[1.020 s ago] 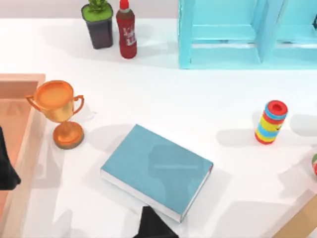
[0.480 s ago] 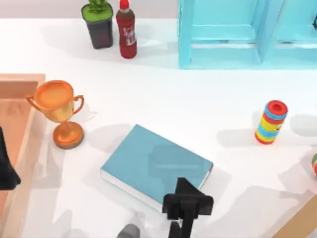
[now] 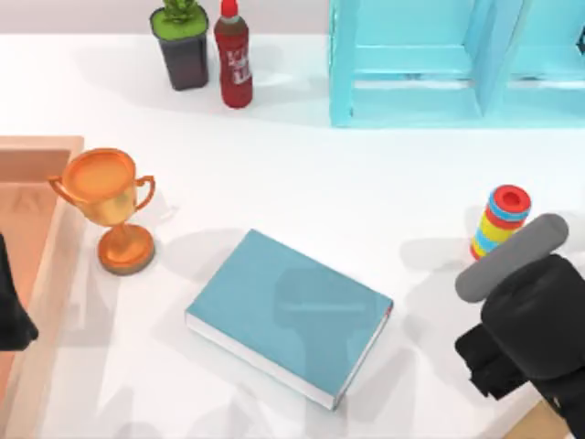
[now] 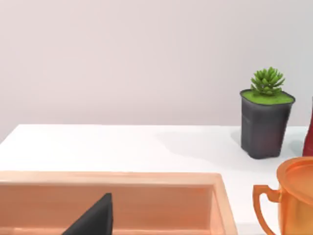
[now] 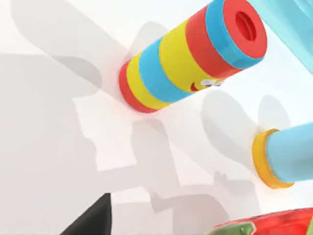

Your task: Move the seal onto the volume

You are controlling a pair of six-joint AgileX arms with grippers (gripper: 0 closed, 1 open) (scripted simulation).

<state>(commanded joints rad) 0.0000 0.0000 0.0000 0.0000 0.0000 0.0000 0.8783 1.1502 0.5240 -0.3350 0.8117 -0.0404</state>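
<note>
The volume (image 3: pixel 288 315), a flat teal-blue book with white page edges, lies at an angle in the middle of the table with nothing on its cover. The seal is out of view. My right arm (image 3: pixel 530 343) hangs over the table's right front, to the right of the book and just in front of the rainbow-striped cylinder (image 3: pixel 498 224). A dark edge of the right gripper (image 5: pixel 93 219) shows in the right wrist view, near that cylinder (image 5: pixel 190 56). My left arm (image 3: pixel 9 311) stays parked at the left edge, over the wooden tray (image 3: pixel 37 183).
An orange trophy (image 3: pixel 110 206) stands left of the book. At the back are a potted plant (image 3: pixel 183 46), a red bottle (image 3: pixel 234 59) and a turquoise shelf unit (image 3: pixel 439 64). A light blue cylinder with a yellow base (image 5: pixel 288 156) stands near the striped one.
My right arm has swung from the book's front edge at bottom centre over to the right, beside the striped cylinder. The book and the left arm have not moved.
</note>
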